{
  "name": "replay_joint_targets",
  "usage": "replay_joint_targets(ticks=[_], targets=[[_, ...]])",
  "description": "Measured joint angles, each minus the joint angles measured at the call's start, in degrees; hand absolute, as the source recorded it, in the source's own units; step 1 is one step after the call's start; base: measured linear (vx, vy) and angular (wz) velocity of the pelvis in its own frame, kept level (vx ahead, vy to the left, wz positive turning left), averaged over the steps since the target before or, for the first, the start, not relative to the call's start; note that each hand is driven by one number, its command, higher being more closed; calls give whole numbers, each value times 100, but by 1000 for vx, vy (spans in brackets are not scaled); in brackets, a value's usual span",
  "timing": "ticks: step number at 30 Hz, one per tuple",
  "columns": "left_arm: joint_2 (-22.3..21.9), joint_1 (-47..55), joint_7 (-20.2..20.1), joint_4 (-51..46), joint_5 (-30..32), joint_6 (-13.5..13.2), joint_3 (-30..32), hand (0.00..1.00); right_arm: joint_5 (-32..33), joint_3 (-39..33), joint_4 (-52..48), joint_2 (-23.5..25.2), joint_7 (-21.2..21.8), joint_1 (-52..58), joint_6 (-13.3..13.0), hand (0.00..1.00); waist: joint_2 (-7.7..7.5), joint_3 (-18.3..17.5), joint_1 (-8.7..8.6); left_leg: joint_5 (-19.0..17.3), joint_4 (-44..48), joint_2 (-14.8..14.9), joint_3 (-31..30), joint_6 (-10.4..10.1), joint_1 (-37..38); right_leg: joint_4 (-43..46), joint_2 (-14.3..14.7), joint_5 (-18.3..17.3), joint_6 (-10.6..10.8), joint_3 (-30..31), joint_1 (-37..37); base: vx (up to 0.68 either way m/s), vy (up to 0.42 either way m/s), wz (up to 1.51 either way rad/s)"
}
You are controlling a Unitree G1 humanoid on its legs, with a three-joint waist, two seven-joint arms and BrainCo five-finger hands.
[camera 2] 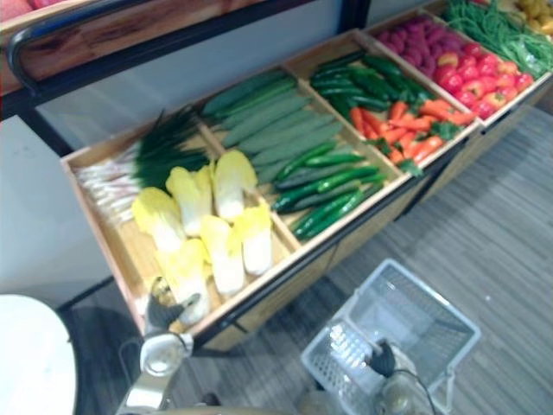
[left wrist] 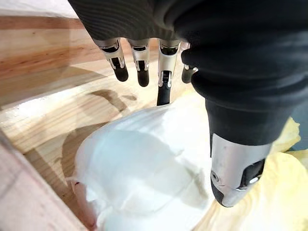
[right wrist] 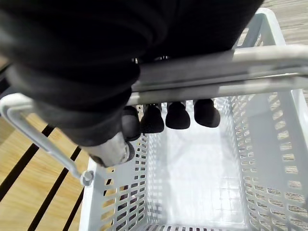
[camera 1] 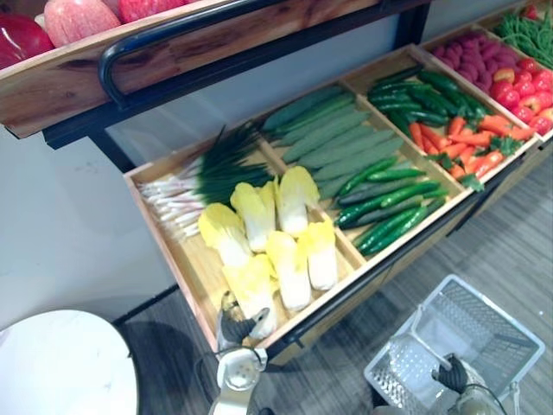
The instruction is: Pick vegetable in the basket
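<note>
Several yellow-white napa cabbages point(camera 1: 276, 233) lie in the near compartment of the wooden tray point(camera 1: 194, 281). My left hand point(camera 1: 233, 324) hovers over the nearest cabbage point(left wrist: 144, 178), by the tray's front corner. Its fingers point(left wrist: 139, 67) are straight and open, and one dark tip touches the cabbage's white base. The thumb point(left wrist: 236, 178) stands beside the cabbage and does not curl round it. My right hand point(camera 1: 451, 373) is curled round the plastic handle point(right wrist: 216, 72) of an empty white plastic basket point(camera 1: 484, 328), which hangs low in front of the stand. The basket's inside point(right wrist: 192, 183) holds nothing.
Spring onions point(camera 1: 199, 177) lie behind the cabbages. To the right are long pale-green gourds point(camera 1: 328, 134), dark cucumbers point(camera 1: 389, 203), carrots point(camera 1: 467, 143) and tomatoes point(camera 1: 523, 86). An upper shelf with apples point(camera 1: 78, 17) overhangs at the back. A white round table point(camera 1: 65, 363) stands at lower left.
</note>
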Motion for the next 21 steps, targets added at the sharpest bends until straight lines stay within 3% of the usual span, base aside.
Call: replay_joint_targets(ticks=[13,15,16,20,21], targets=[[-14,106,-64,-458,160,4,-119,0,1,-66,5,82,5,-3,99,100,-27,4,64,-19,-66,-29,-13,68,5,80,-24,1,-1,10,-105,-58,-1,0],[-12,105,-64,-454,321,13,-112,0,3,-82,10,111,7,14,103,100,28,-40,75,-35,-117,-54,-24,71,5,72,-42,12,16,-5,-121,-48,15,3],[-12,109,-64,-420,350,42,-107,0,5,-99,11,151,9,53,104,100,-57,-29,123,-67,-117,-63,-16,79,0,64,-51,14,21,-1,-136,0,0,0],[-5,97,-14,61,560,142,-30,0,9,-99,15,268,17,91,108,100,7,-184,128,-140,-125,-63,-3,82,-2,41,-50,58,28,1,-131,8,-1,-1],[-16,84,1,227,586,147,-31,0,7,-83,18,277,18,90,108,100,-60,-159,119,-144,-135,-65,5,64,-2,23,-50,76,54,3,-133,44,-1,-3]])
